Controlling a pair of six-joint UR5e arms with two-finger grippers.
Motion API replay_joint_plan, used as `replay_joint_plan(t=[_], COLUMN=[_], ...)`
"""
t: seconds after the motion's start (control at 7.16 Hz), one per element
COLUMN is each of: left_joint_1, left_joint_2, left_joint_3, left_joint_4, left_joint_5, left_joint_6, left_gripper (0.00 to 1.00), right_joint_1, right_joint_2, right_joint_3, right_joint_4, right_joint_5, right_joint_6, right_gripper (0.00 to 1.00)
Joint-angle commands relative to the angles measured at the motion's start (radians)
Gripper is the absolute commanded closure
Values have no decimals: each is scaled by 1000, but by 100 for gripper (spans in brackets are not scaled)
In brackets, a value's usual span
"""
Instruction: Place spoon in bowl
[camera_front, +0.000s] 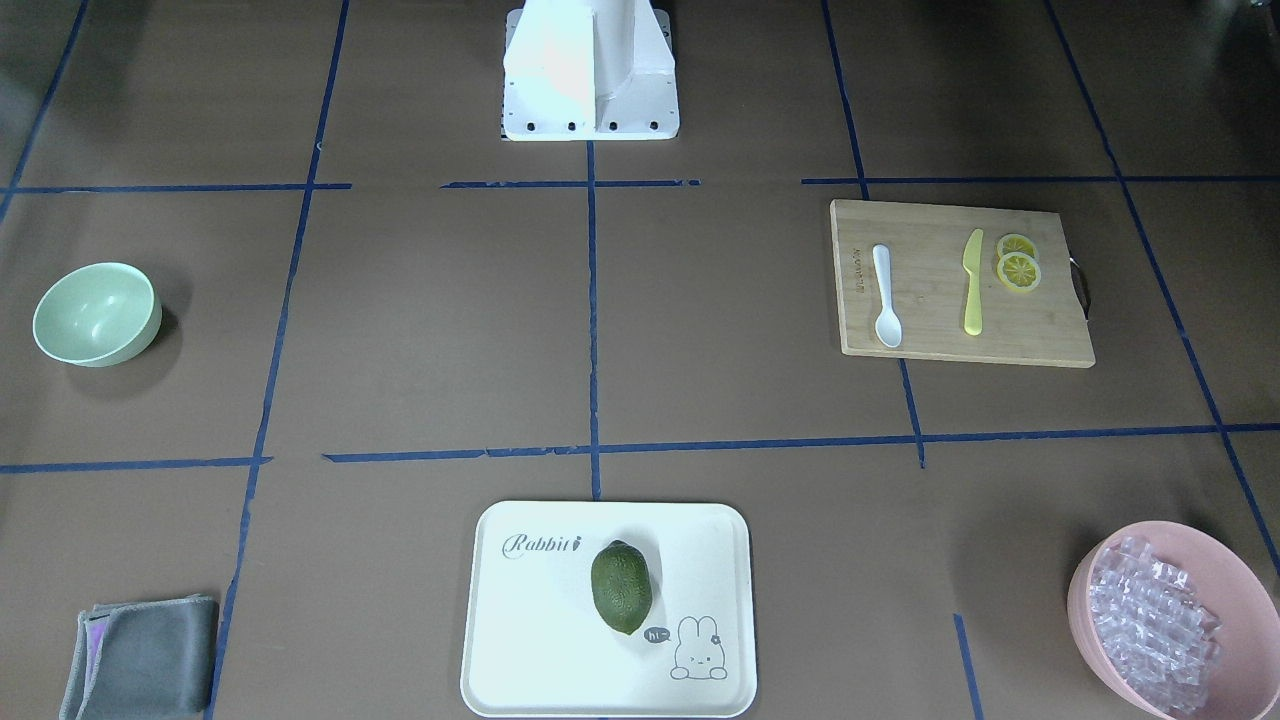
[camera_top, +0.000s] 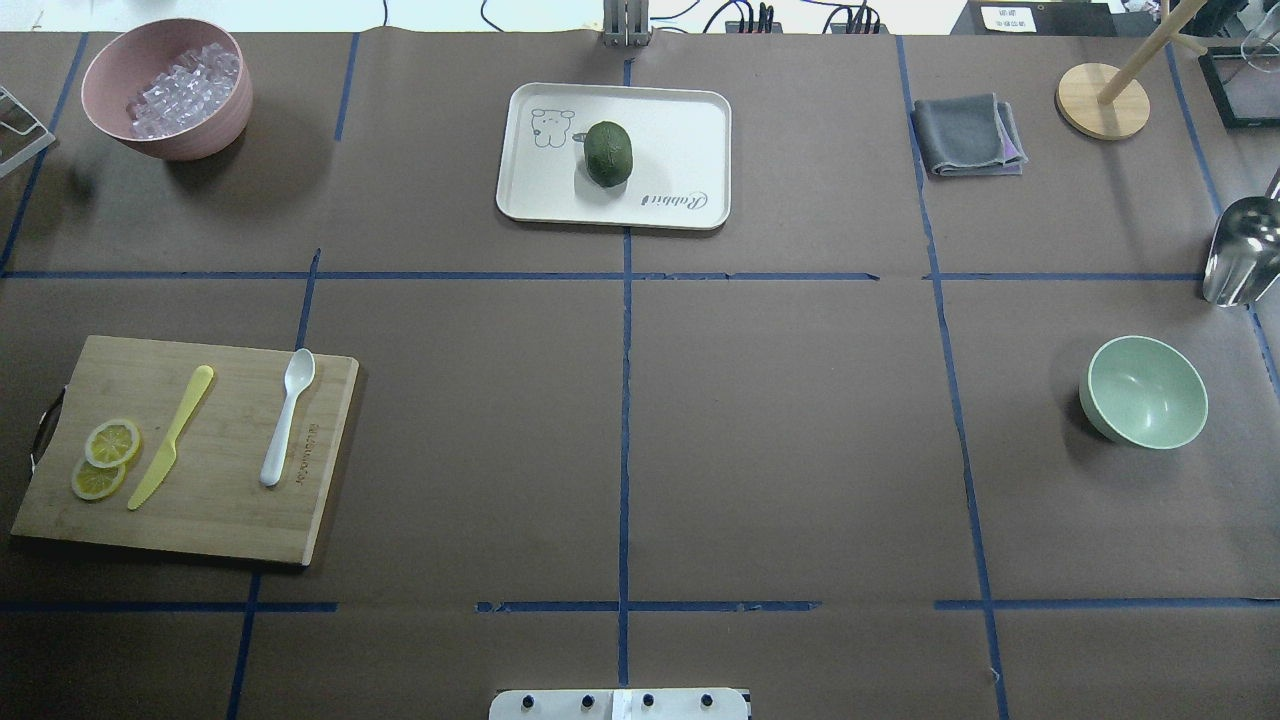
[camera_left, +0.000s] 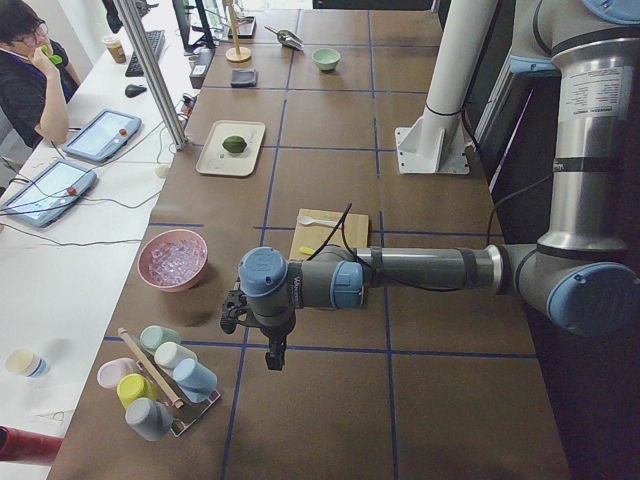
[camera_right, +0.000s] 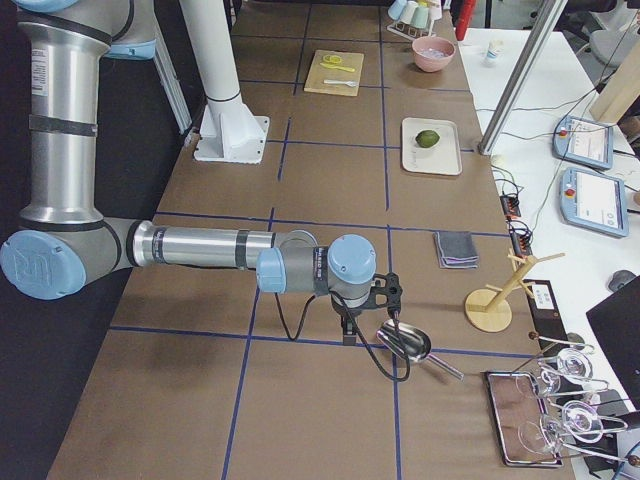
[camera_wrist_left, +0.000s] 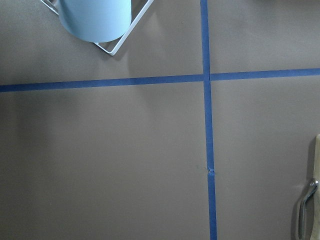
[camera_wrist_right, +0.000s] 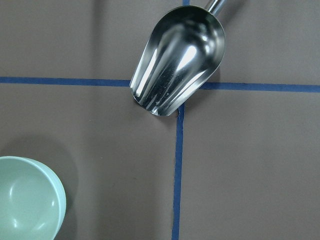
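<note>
The white spoon (camera_front: 886, 295) lies on a wooden cutting board (camera_front: 1040, 330), beside a yellow knife (camera_front: 972, 282). It also shows in the overhead view (camera_top: 288, 415) and small in the left side view (camera_left: 318, 221). The mint-green bowl (camera_front: 97, 313) stands empty and upright far across the table (camera_top: 1146, 391); its rim shows in the right wrist view (camera_wrist_right: 25, 200). My left gripper (camera_left: 272, 355) hangs beyond the board's end of the table. My right gripper (camera_right: 348, 335) hangs near the bowl's end. Both show only in side views, so I cannot tell if they are open or shut.
A white tray (camera_top: 690, 130) holds a green fruit (camera_top: 608, 153). A pink bowl of clear cubes (camera_top: 167, 88), a grey cloth (camera_top: 968, 135), lemon slices (camera_top: 105, 458), a steel scoop (camera_wrist_right: 177, 60) near the bowl and a rack of cups (camera_left: 160, 380) stand around.
</note>
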Motion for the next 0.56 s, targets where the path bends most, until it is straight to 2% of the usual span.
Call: replay_joint_plan(t=[0.0,0.42], left_joint_1=[0,0], left_joint_2=[-2,9], left_joint_3=[0,-4], left_joint_4=[-1,-13], left_joint_5=[0,0], left_joint_6=[1,2], left_gripper=[0,0], right_joint_1=[0,0], right_joint_2=[2,2], right_joint_3=[-14,-16], right_joint_4=[2,2], right_joint_5=[2,2], right_joint_6=[-1,2], right_gripper=[0,0])
